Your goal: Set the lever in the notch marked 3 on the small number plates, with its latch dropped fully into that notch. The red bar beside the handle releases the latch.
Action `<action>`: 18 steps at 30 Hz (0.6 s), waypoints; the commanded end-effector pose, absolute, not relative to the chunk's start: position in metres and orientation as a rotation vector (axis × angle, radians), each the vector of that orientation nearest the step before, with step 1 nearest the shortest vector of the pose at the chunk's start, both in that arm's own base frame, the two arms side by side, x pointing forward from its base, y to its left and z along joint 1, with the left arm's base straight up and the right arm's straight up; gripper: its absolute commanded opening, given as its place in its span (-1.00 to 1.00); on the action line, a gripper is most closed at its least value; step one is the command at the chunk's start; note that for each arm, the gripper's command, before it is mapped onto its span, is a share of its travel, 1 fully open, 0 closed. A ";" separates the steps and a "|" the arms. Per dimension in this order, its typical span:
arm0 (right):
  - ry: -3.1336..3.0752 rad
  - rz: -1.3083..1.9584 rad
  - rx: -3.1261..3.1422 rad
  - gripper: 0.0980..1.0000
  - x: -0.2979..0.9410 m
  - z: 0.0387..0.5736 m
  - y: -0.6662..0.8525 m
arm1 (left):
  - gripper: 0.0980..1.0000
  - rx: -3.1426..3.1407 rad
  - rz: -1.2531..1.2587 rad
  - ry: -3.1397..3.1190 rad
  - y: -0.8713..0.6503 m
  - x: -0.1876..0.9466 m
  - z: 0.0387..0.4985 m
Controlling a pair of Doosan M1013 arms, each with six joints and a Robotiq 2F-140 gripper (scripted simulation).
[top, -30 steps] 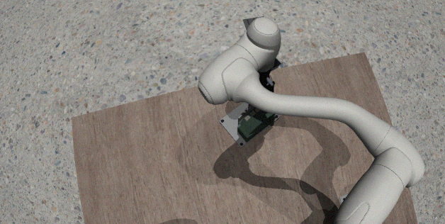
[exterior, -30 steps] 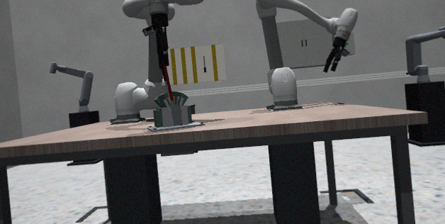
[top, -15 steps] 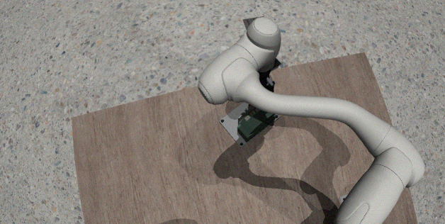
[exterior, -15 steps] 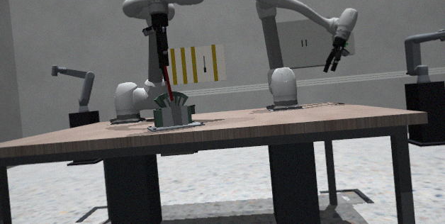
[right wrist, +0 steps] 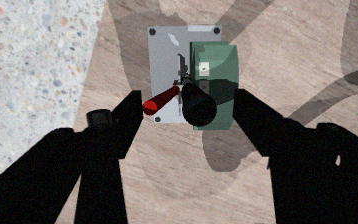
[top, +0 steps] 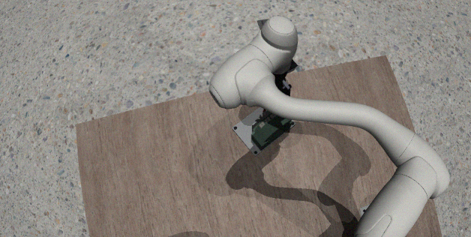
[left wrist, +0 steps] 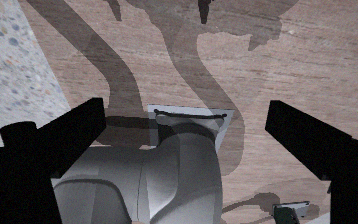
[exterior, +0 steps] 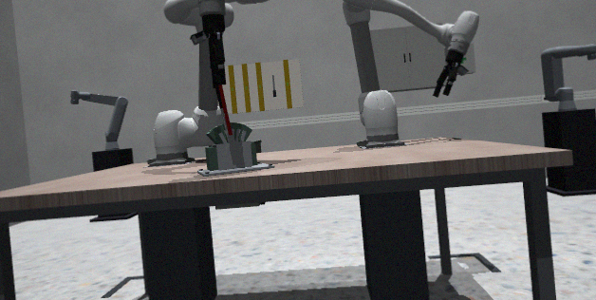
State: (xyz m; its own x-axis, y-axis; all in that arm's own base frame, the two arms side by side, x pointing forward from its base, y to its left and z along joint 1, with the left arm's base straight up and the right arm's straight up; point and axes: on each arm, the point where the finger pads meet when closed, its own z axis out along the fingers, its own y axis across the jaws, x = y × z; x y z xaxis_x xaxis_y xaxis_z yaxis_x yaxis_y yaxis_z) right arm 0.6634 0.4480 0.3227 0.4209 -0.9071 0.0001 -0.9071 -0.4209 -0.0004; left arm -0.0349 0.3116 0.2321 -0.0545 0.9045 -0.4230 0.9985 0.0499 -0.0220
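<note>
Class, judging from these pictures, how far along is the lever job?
Looks done: the right gripper is positioned around the black handle and red bar.

In hand: nothing; its fingers stand apart, and the bar angles away from the handle.

Left: confirming notch 3 and the latch's drop, neither readable here.
</note>
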 end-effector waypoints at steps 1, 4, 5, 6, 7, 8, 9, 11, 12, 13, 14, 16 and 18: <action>1.690 -0.001 -2.646 0.14 0.663 0.327 0.448 | 1.00 1.929 -0.451 2.038 0.312 -0.035 0.233; 1.690 -0.001 -2.646 0.14 0.663 0.335 0.448 | 1.00 1.929 -0.451 2.038 0.312 -0.035 0.233; 1.690 -0.001 -2.646 0.14 0.663 0.338 0.448 | 1.00 1.929 -0.451 2.038 0.312 -0.035 0.233; 1.690 -0.001 -2.646 0.14 0.663 0.341 0.448 | 1.00 1.929 -0.451 2.038 0.312 -0.035 0.233; 1.690 -0.001 -2.646 0.14 0.663 0.344 0.448 | 1.00 1.929 -0.451 2.038 0.312 -0.035 0.233; 1.690 -0.001 -2.646 0.14 0.663 0.347 0.448 | 1.00 1.929 -0.451 2.038 0.312 -0.035 0.233; 1.690 -0.001 -2.646 0.14 0.663 0.350 0.448 | 1.00 1.929 -0.451 2.038 0.312 -0.035 0.233; 1.690 -0.001 -2.646 0.14 0.663 0.355 0.448 | 1.00 1.929 -0.451 2.038 0.312 -0.035 0.233; 1.690 -0.001 -2.646 0.14 0.663 0.358 0.448 | 1.00 1.929 -0.451 2.038 0.312 -0.035 0.233; 1.690 -0.001 -2.646 0.14 0.663 0.361 0.448 | 1.00 1.929 -0.451 2.038 0.312 -0.035 0.233; 1.690 -0.001 -2.646 0.14 0.663 0.363 0.448 | 1.00 1.929 -0.451 2.038 0.312 -0.035 0.233; 1.690 -0.001 -2.646 0.14 0.663 0.366 0.448 | 1.00 1.929 -0.451 2.038 0.312 -0.035 0.233; 1.690 -0.001 -2.646 0.14 0.663 0.368 0.448 | 1.00 1.929 -0.451 2.038 0.312 -0.035 0.233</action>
